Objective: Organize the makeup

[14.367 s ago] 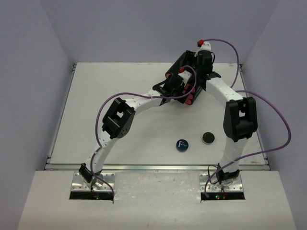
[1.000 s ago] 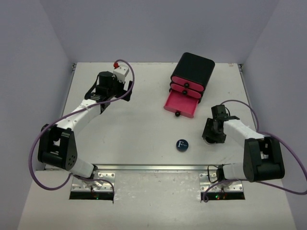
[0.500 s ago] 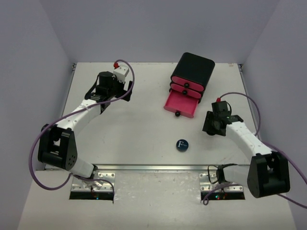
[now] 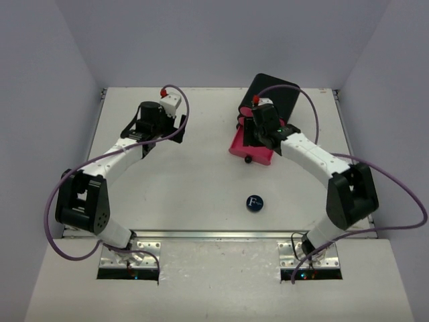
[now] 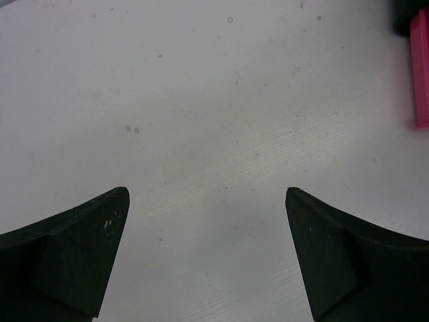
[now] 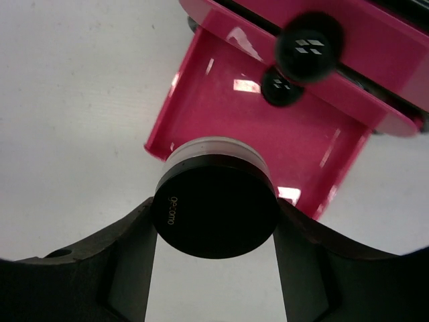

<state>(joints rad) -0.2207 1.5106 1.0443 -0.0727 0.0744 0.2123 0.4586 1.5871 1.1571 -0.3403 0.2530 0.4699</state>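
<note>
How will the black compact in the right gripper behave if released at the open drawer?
The black compact looks rigid and small, so probably light. The right fingers touch only its curved rim, so it may pivot or slip. Dropped flat it should settle in the pink drawer; landing on edge, it could roll.

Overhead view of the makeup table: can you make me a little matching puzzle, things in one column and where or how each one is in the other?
Things:
1. blue compact
2. black compact
3. lowest pink drawer
4. left claw

Place or state:
a. pulled out
b. gripped in the right claw, by the drawer
c. lying alone on the table, near the front
d. open, holding nothing

Pairs: 1-c, 2-b, 3-a, 4-d
</note>
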